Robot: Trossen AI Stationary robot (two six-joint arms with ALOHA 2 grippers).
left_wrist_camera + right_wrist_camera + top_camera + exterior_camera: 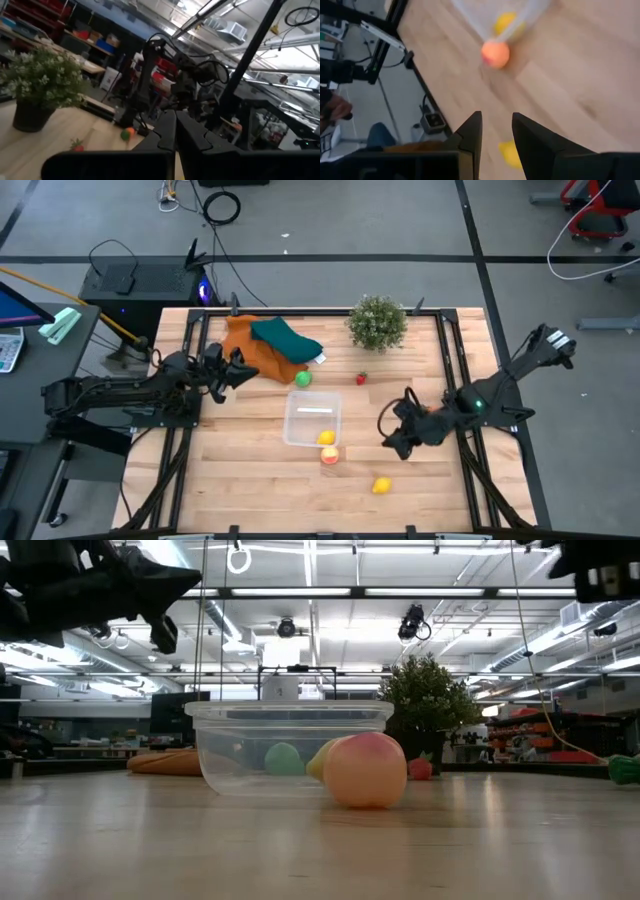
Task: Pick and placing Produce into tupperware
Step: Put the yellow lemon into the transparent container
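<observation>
The clear tupperware stands mid-table on its base, with a yellow piece of produce in its near right corner. A peach piece rests on the table against the tub's near side, large in the low view. A yellow piece lies nearer the front edge. A green piece and a small red one lie beyond the tub. My right gripper hangs open to the right of the tub, pointing down toward the yellow piece near the front edge, with nothing between its fingers. My left gripper is shut and empty at the left, near the cloths.
A bushy potted plant stands at the far edge. An orange cloth and a teal cloth lie at the far left of the table. Bare wood lies along the near edge and to the left of the tub.
</observation>
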